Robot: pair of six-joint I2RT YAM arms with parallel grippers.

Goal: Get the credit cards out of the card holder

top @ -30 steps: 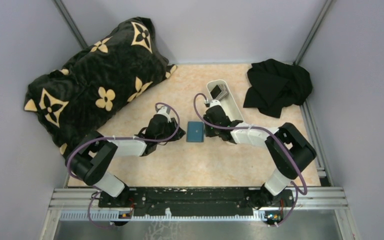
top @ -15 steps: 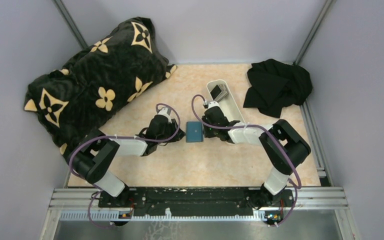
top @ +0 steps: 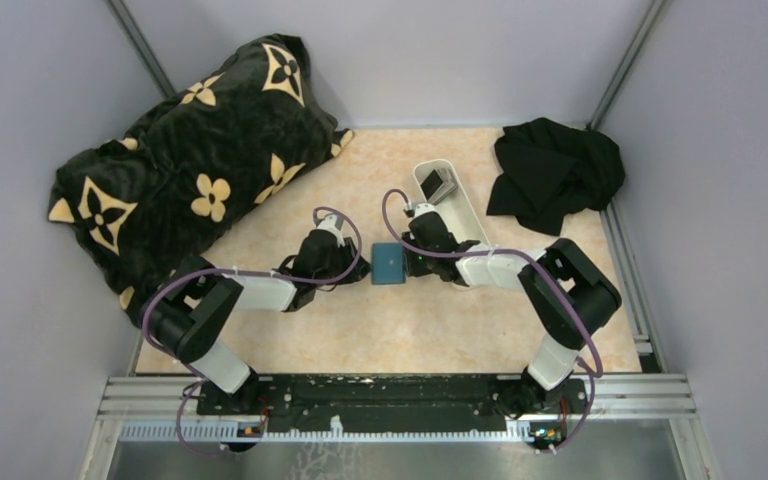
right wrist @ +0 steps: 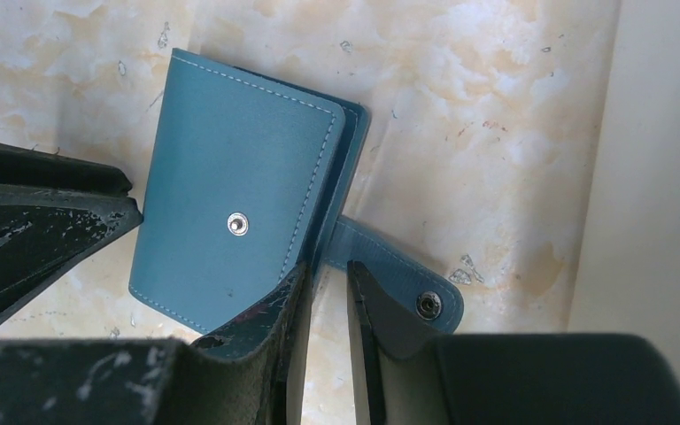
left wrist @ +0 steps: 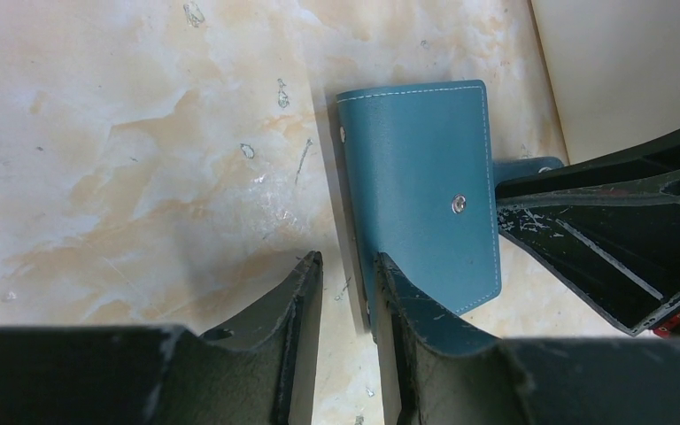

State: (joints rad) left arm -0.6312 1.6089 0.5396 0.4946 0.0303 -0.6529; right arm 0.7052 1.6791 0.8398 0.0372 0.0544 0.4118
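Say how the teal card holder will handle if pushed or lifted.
The teal-blue leather-look folding card holder looks thin and light, so it likely slides on the smooth marble-patterned table when pushed. Its unsnapped strap tab sticks out, so it may flop open if lifted by one edge.
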